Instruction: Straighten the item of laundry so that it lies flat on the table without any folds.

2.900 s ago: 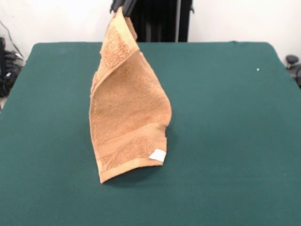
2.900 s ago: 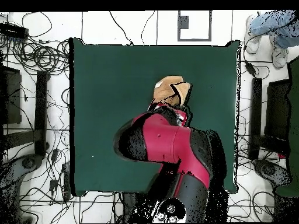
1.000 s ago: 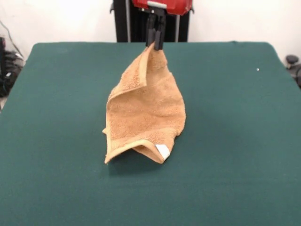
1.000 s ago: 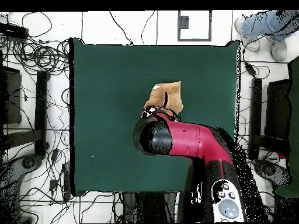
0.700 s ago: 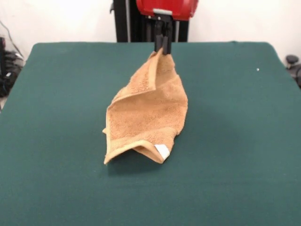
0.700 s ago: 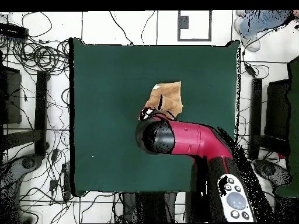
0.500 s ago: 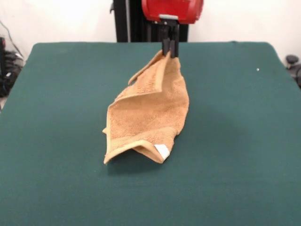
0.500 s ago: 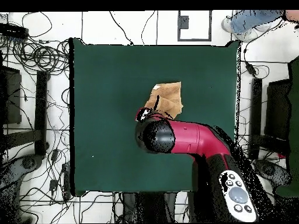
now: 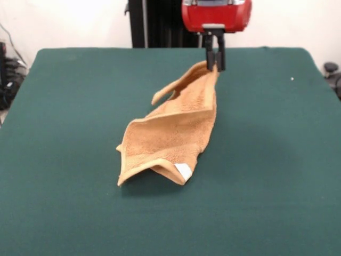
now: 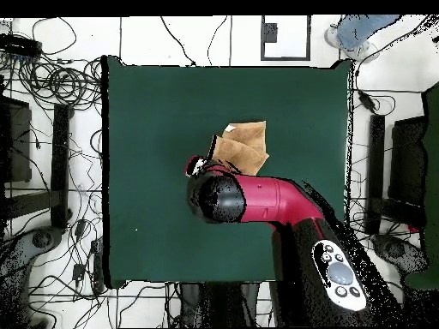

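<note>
The tan-orange towel (image 9: 173, 130) lies half folded on the dark green table (image 9: 64, 106), stretched from its near end with the white tag (image 9: 184, 170) up to a raised far corner. My gripper (image 9: 214, 66) is shut on that far corner, well above the table. The near edge curls under by the tag. A loose flap sticks out to the left of the held corner. In the overhead view the towel (image 10: 243, 146) shows partly above my red arm (image 10: 257, 199), which hides the gripper.
The robot's black pedestal (image 9: 154, 24) stands behind the table's far edge. Cables and black equipment (image 10: 51, 154) lie on the floor around the table. A person's legs (image 10: 369, 30) show at the overhead view's top right corner.
My gripper has moved right and down with the towel corner, pulling the cloth from a tall hanging peak into a low, long slope. The near end with the tag has stayed put.
</note>
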Action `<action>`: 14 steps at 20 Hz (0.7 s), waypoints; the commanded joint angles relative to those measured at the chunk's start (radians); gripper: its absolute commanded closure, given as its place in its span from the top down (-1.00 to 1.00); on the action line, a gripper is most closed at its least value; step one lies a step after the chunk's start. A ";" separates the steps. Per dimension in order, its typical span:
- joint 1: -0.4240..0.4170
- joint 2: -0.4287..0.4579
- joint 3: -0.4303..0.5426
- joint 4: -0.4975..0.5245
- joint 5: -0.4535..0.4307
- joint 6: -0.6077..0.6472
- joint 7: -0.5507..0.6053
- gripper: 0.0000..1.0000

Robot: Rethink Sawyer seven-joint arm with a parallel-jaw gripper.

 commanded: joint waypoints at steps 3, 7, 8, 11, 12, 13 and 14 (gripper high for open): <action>-0.050 0.069 0.186 0.129 0.042 -0.073 0.049 -1.00; -0.082 0.082 0.230 0.139 0.044 -0.070 0.045 -1.00; -0.090 0.087 0.237 0.137 0.042 -0.065 0.039 -1.00; -0.104 0.098 0.253 0.133 0.035 -0.057 0.030 -1.00; -0.115 0.105 0.265 0.130 0.035 -0.048 0.020 -1.00; -0.121 0.108 0.273 0.129 0.034 -0.044 0.017 -1.00; -0.134 0.115 0.289 0.128 0.035 -0.035 0.007 -1.00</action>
